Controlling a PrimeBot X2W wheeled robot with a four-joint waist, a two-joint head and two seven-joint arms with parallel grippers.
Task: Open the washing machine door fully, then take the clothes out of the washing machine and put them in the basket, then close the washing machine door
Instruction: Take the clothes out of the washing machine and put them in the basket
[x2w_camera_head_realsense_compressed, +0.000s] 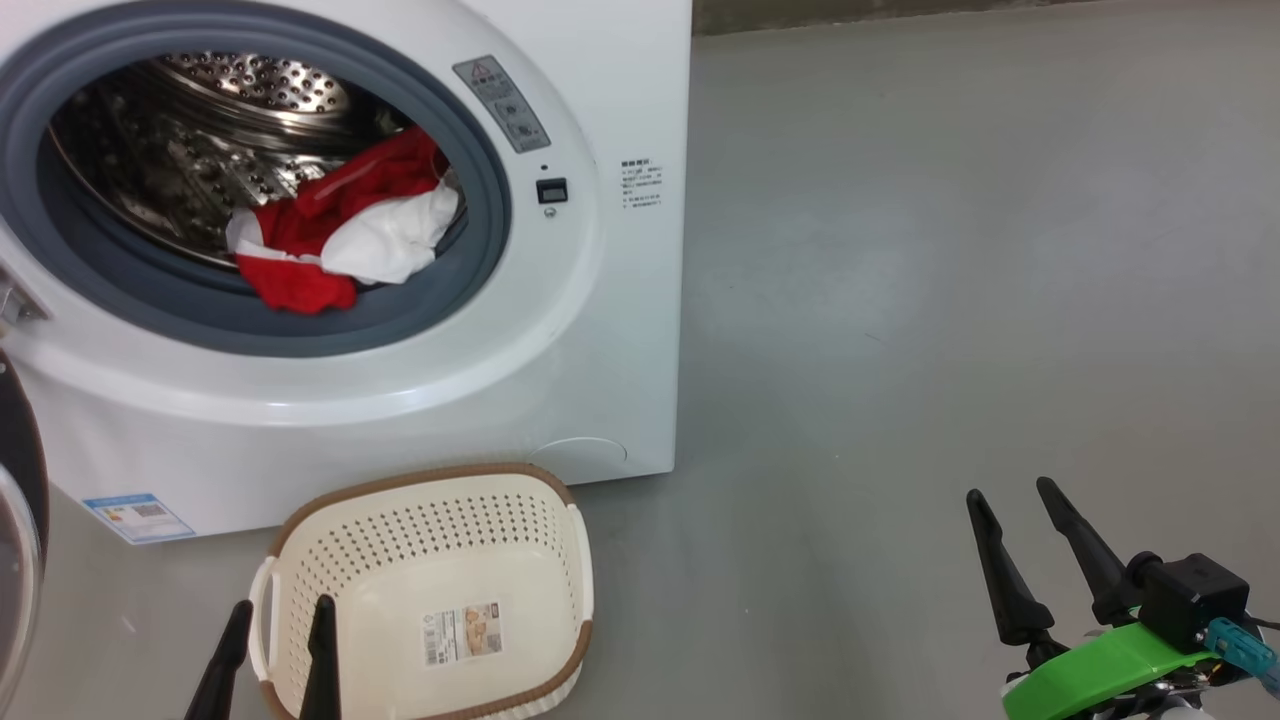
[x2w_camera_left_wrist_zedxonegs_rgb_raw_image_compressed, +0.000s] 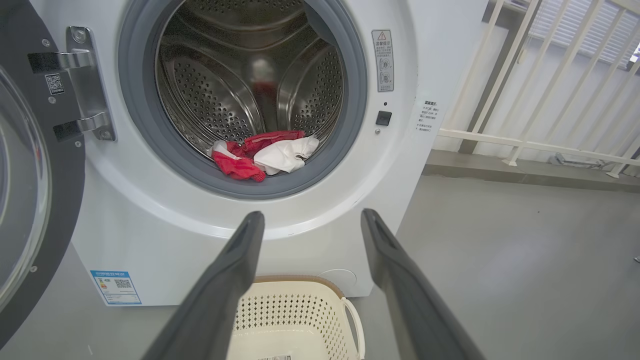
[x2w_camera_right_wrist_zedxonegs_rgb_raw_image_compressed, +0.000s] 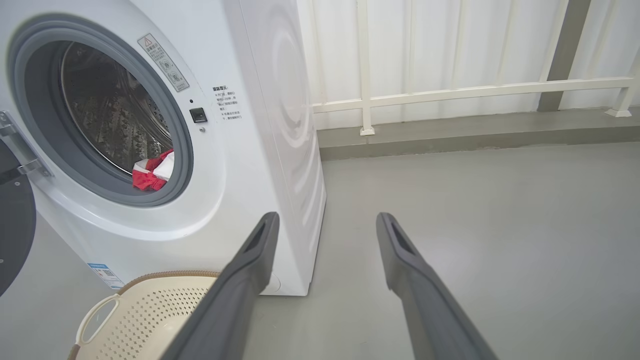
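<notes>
The white washing machine (x2w_camera_head_realsense_compressed: 560, 330) stands at the left with its door (x2w_camera_left_wrist_zedxonegs_rgb_raw_image_compressed: 30, 200) swung wide open to the left. Red and white clothes (x2w_camera_head_realsense_compressed: 340, 230) lie at the front lip of the steel drum, also seen as clothes (x2w_camera_left_wrist_zedxonegs_rgb_raw_image_compressed: 262, 155) and clothes (x2w_camera_right_wrist_zedxonegs_rgb_raw_image_compressed: 152, 172). The cream basket (x2w_camera_head_realsense_compressed: 440, 520) sits empty on the floor before the machine. My left gripper (x2w_camera_head_realsense_compressed: 280, 610) is open, its fingers over the basket's near left edge. My right gripper (x2w_camera_head_realsense_compressed: 1010, 490) is open above bare floor at the lower right, well away from the machine.
Grey floor (x2w_camera_head_realsense_compressed: 950, 250) spreads to the right of the machine. A white railing (x2w_camera_right_wrist_zedxonegs_rgb_raw_image_compressed: 450, 92) and a low kerb run behind it. A blue label (x2w_camera_head_realsense_compressed: 138, 517) marks the machine's lower left corner.
</notes>
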